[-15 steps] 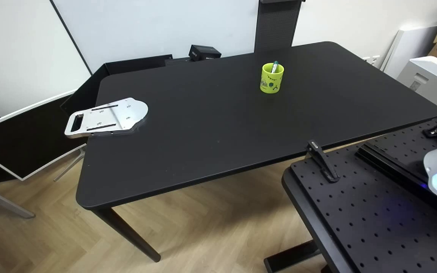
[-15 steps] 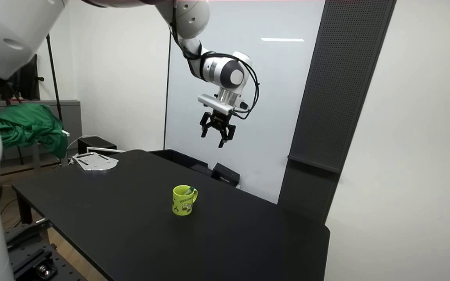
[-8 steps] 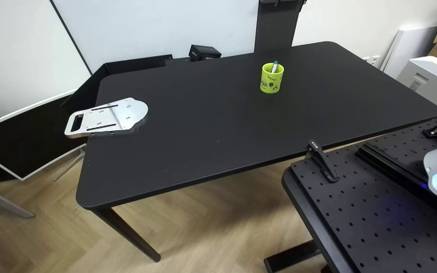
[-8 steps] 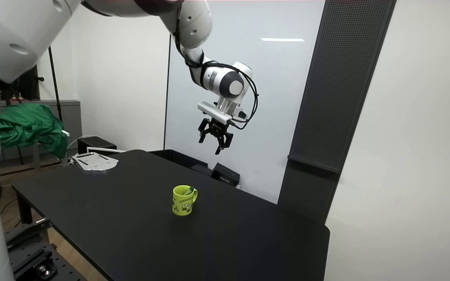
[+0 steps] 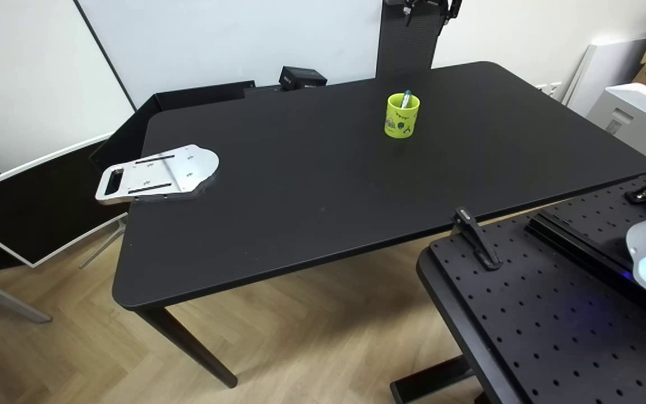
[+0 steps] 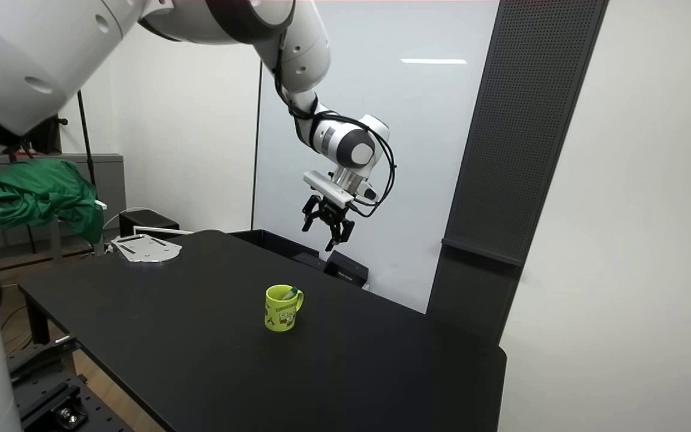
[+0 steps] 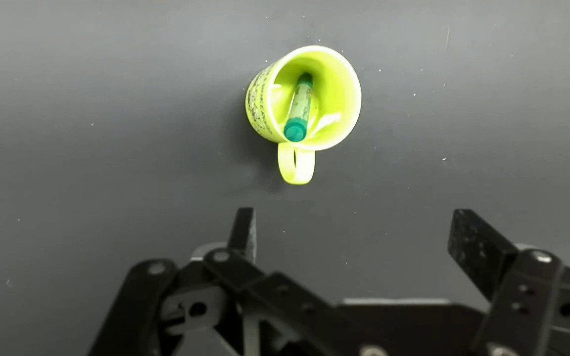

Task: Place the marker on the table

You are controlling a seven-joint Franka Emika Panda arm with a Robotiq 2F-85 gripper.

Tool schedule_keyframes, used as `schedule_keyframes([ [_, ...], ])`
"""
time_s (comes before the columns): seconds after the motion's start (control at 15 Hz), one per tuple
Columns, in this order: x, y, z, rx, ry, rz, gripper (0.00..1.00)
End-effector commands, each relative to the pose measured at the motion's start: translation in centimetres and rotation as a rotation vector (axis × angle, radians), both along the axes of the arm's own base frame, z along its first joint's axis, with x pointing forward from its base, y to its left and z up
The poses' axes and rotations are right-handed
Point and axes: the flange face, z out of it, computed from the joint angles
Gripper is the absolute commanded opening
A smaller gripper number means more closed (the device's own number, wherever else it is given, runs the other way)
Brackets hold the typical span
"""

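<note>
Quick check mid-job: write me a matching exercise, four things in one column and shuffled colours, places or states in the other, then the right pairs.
1. marker
2. mug
3. jaws
4. silver slotted plate

A. open, with nothing between them
B. lying partly past the edge of the table
C. leaning inside the mug
D. lime green, standing upright

Pairs: 1-C, 2-D, 3-A, 4-B

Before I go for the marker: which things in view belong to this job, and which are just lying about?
For the job:
marker
lime-green cup, holding it
table
gripper, open

Just lying about:
silver plate
black box behind the table
green cloth
</note>
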Motion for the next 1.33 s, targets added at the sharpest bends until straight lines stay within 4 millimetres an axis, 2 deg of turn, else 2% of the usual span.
schedule_keyframes([
  [0.0,0.6,-0.1,-1.4,0.041,0.006,-0.027,1.00],
  [0.6,-0.2,0.1,-5.6,0.072,0.058,-0.051,1.00],
  [1.27,-1.4,-1.5,-10.2,0.063,0.112,-0.068,1.00],
])
